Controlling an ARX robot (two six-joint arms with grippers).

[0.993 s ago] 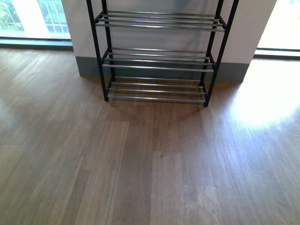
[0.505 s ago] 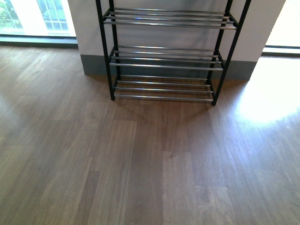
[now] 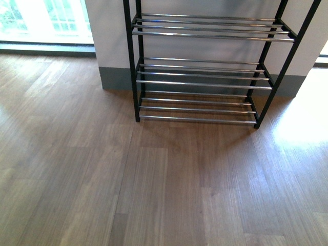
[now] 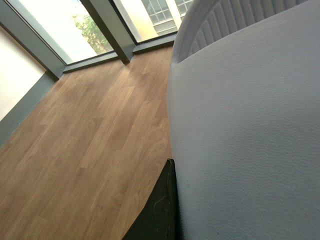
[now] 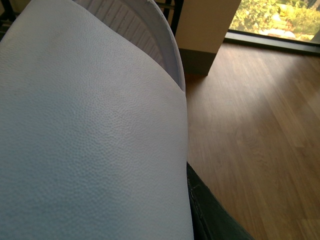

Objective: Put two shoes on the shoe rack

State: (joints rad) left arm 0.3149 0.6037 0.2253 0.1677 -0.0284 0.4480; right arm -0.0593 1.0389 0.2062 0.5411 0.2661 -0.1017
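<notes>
Spanning left-right, the rack (image 3: 205, 72) faces the camera; left shoe (image 4: 250, 125), right shoe (image 5: 90, 125) fill wrist views; hands' grip unclear.

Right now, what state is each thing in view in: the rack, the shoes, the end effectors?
shoe rack: upright, the three tiers in view bare.
left shoe: lifted off the floor, white upper filling the left wrist view.
right shoe: lifted off the floor, upper filling the right wrist view.
left end effector: only a dark edge shows against the upper, apparently closed on the shoe.
right end effector: the same.
</notes>
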